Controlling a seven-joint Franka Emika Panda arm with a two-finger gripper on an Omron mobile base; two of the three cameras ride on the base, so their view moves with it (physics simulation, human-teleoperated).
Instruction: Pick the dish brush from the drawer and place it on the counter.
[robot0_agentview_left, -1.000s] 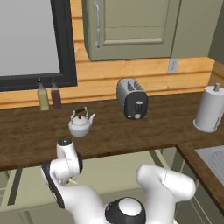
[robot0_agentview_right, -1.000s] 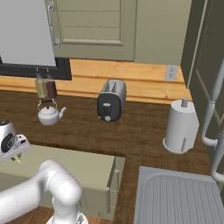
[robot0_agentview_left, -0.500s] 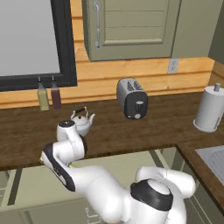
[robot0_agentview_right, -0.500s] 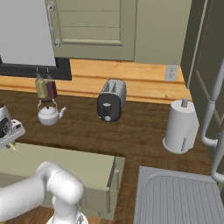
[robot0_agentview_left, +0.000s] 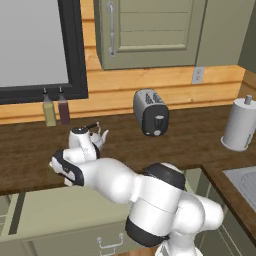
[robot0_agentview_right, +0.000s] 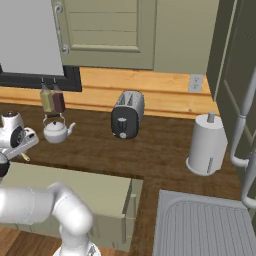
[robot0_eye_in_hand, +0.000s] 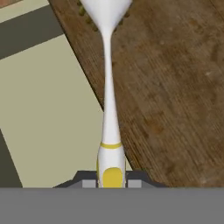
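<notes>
Two of my fingertips are pinched on the yellow end of the dish brush (robot0_eye_in_hand: 108, 109), which runs straight out ahead of my gripper (robot0_eye_in_hand: 111, 183), its white head farthest from me. Beneath it lies the dark counter (robot0_eye_in_hand: 175, 87); off to one side sits the pale open drawer (robot0_eye_in_hand: 48, 113).

Readable text: none in any view.
Toaster (robot0_agentview_left: 150, 112): plain dark front at picture centre, no brand or lettering to be read.
Bottles (robot0_agentview_left: 56, 108): upper left of the frame, no legible labels.
Wall outlet (robot0_agentview_right: 194, 83): upper right, blank plate.
Paper towel roll (robot0_agentview_right: 207, 145): right side, unmarked.
Kettle (robot0_agentview_right: 56, 129): left, unmarked.
</notes>
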